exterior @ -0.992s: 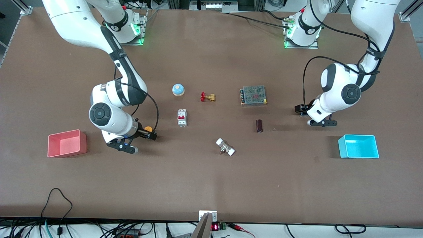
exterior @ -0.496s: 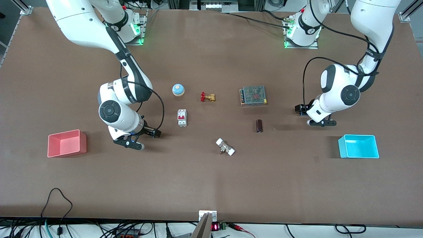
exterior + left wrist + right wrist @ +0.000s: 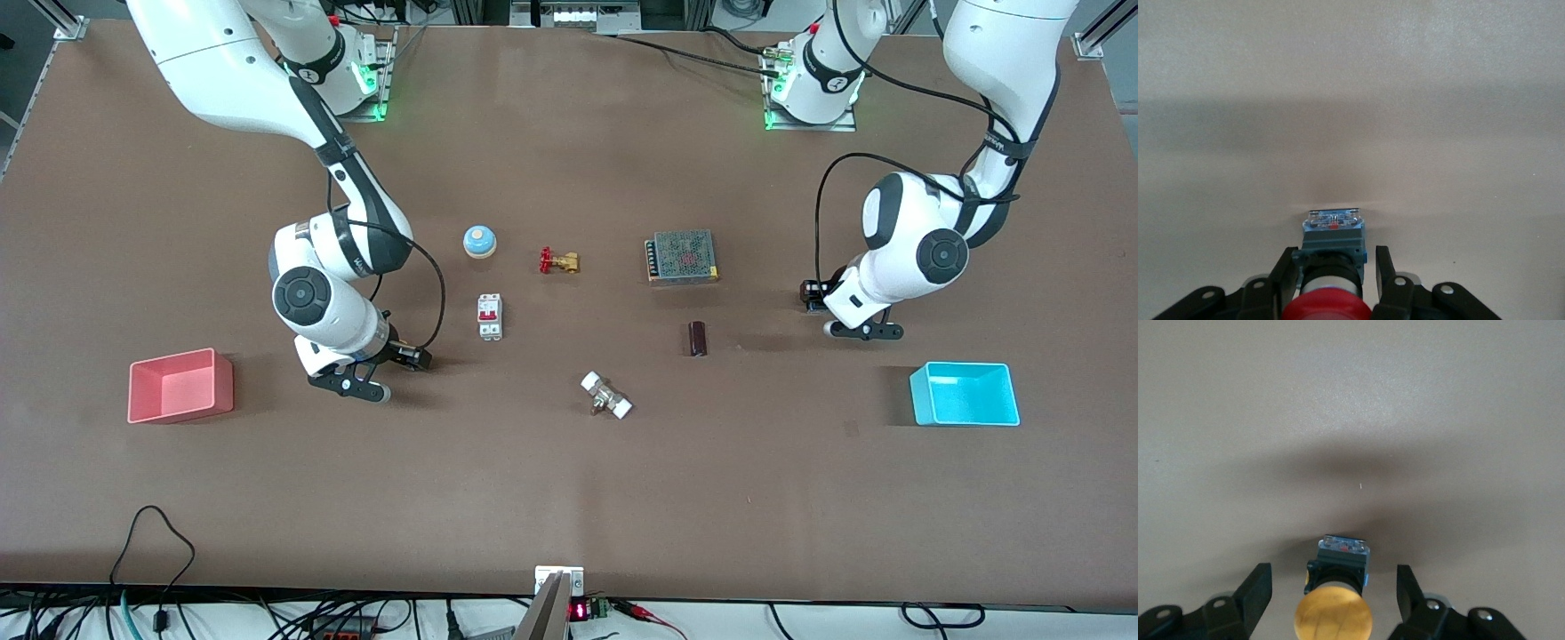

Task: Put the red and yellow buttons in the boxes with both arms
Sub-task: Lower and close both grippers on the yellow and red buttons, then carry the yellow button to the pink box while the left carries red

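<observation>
Red button (image 3: 1331, 267) down at the bottom middle of the left wrist view, sitting on the desk (image 3: 569, 498), with the left hand (image 3: 1335, 257) still closing around its dark neck just under the cap. Yellow button (image 3: 1335, 600) in the same spot of the right wrist view, also on the desk, straddled by the right hand (image 3: 1333, 573) with fingers wide apart and clear daylight on both sides. Neither button visible in the front view, both tucked under the wrists at mid-height.

Stuff that could go sideways, guessing here:
- Right hand closing off-centre, nudging the yellow button so it skids or tips instead of getting pinched.
- Grip on a round neck, so maybe swivelling or slipping on the lift.
- Long carry: pink box (image 3: 222, 382) near the right hand but not under it, cyan box (image 3: 965, 418) lower in the frame than the left hand. Could drop short or clip a rim.
- Sloppy swing near the breaker (image 3: 489, 316) or the dark cylinder (image 3: 698, 338).

Writing: nothing readable on either button. Lettering on the arms' black bands and red digits on a small display (image 3: 578, 611) at the bottom edge, all too small to make out.
</observation>
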